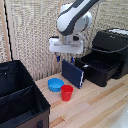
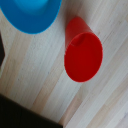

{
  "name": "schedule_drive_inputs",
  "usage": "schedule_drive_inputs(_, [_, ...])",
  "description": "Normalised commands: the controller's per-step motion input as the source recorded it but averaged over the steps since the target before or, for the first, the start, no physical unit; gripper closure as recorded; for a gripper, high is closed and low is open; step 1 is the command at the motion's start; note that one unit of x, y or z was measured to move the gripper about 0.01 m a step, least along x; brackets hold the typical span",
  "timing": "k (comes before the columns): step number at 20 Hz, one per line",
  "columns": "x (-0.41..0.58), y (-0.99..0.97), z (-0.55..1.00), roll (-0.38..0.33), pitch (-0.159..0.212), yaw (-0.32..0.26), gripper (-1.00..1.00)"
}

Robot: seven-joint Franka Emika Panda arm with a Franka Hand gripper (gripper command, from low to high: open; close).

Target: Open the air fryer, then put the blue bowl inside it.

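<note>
- One large black air fryer [image 1: 111,52] stands at the exterior view's right, and its drawer is already pulled out toward the middle of the wooden table [image 1: 100,107]; we cannot make out the air fryer handle.
- Filling the exterior view's lower left, we find a black fabric-sided bin [image 1: 20,97] with open compartments.
- Above the table's middle, our white arm holds the gripper [image 1: 65,60] in the air, its two blue-tipped fingers pointing down, spread apart and holding nothing.
- Just below the gripper, a dark blue flat panel [image 1: 73,73] leans upright in front of the open drawer.
- Our target, the blue bowl [image 1: 55,84], sits on the table near the bin's corner, below the gripper and slightly to the exterior view's left.
- Touching or just beside the bowl stands a red cup [image 1: 67,92]; in the wrist view the cup [image 2: 82,50] fills the middle while only an edge of the bowl [image 2: 30,15] shows.
- We judge the step in hand is lining up on the bowl: we should shift toward it until its rim lies between the fingers, descend slowly, stay clear of the cup, and close lightly.
</note>
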Motion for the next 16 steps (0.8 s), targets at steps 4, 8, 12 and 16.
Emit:
schedule_drive_inputs(4, [0.080,0.00,-0.39,-0.116,0.000,0.034,-1.00])
schedule_drive_inputs(8, [0.054,0.03,-0.38,-0.092,0.007,0.034,-1.00])
schedule_drive_inputs(12, [-0.030,0.07,-0.35,-0.066,0.042,0.031,-1.00])
schedule_drive_inputs(16, [-0.263,0.00,-0.11,-0.059,0.097,0.054,-1.00])
